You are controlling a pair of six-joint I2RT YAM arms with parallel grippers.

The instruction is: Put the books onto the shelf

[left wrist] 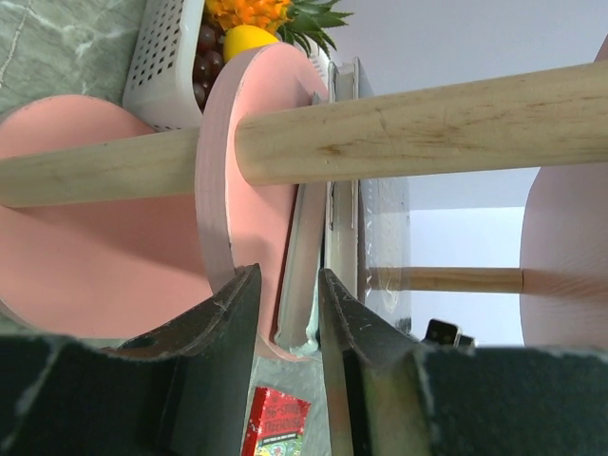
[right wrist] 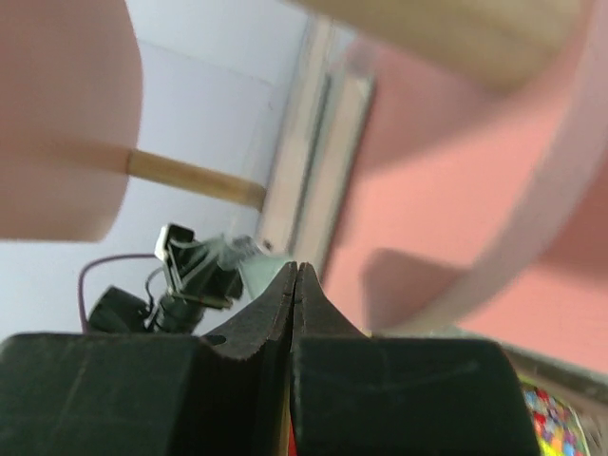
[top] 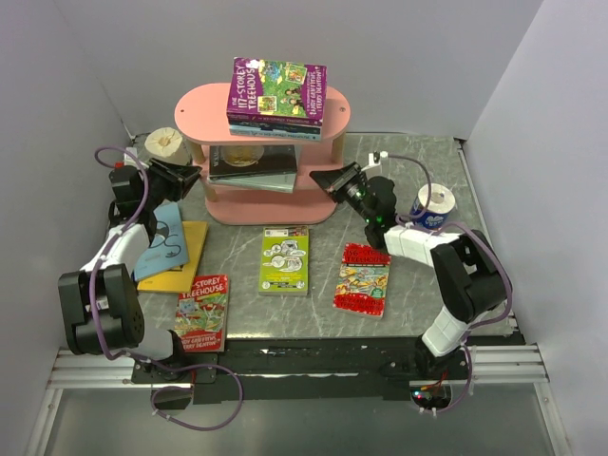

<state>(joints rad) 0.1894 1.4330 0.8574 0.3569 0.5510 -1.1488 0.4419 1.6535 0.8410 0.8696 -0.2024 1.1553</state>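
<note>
Left gripper (left wrist: 285, 313) parted around edge of books (top: 252, 166) lying flat on shelf (top: 266, 204) middle tier, long axis toward right gripper (top: 334, 180), shut empty opposite

1. We see the pink shelf (top: 275, 107) upright at the back of the desk, with oval boards and wooden posts.
2. A purple book (top: 276, 90) tops a small stack on its top board.
3. Dark books (top: 253, 165) lie flat on the middle board.
4. A lime green book (top: 285, 258), two red books (top: 363, 278) (top: 201, 312), and a light blue book (top: 163, 241) on a yellow book (top: 185, 266) lie flat on the desk.
</note>
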